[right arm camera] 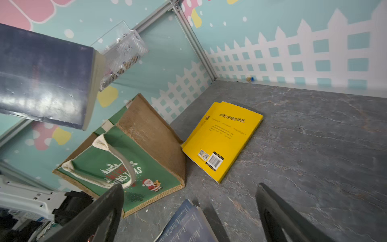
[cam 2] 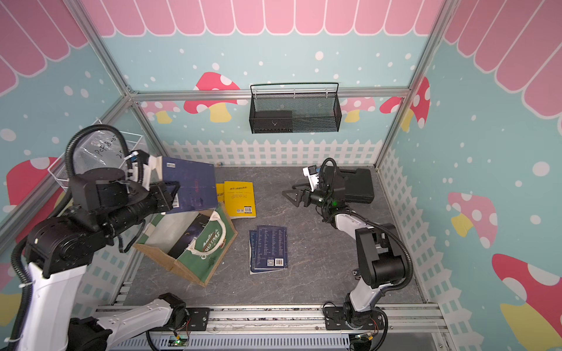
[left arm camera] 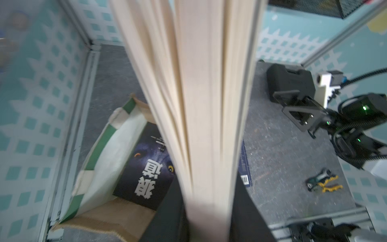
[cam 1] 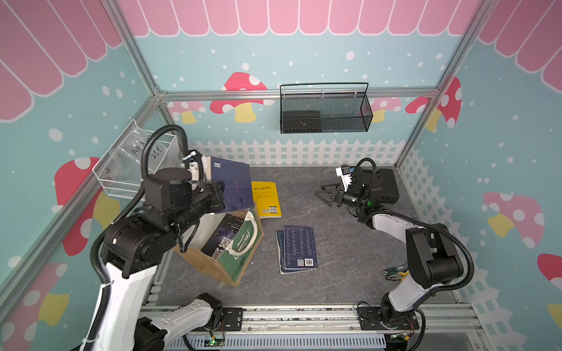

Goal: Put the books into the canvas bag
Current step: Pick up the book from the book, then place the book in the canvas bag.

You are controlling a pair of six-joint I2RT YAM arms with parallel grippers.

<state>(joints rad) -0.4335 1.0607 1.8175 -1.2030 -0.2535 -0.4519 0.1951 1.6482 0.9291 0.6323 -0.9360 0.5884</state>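
Observation:
The canvas bag [cam 1: 240, 261] [cam 2: 209, 252] [right arm camera: 136, 167] stands tilted at the left of the table, mouth up. A black wolf-eye book [cam 1: 223, 237] [left arm camera: 146, 167] leans inside it. My left gripper [cam 1: 219, 194] [cam 2: 171, 194] [left arm camera: 209, 209] is shut on a navy book [cam 1: 234, 182] [right arm camera: 41, 73], held in the air just above the bag's mouth, its page edges [left arm camera: 205, 83] filling the left wrist view. Two yellow books [cam 1: 266, 199] [right arm camera: 222, 138] lie stacked beside the bag. Two navy books [cam 1: 298, 249] [right arm camera: 188, 226] lie mid-table. My right gripper [cam 1: 324, 193] [right arm camera: 188, 209] hovers open and empty at the right.
A thick black plastic case [cam 1: 383, 185] lies behind the right arm. A black mesh basket [cam 1: 325, 112] hangs on the back wall, and a white wire basket [cam 1: 133, 164] hangs on the left wall. Pliers [cam 1: 395, 272] lie near the right arm's base.

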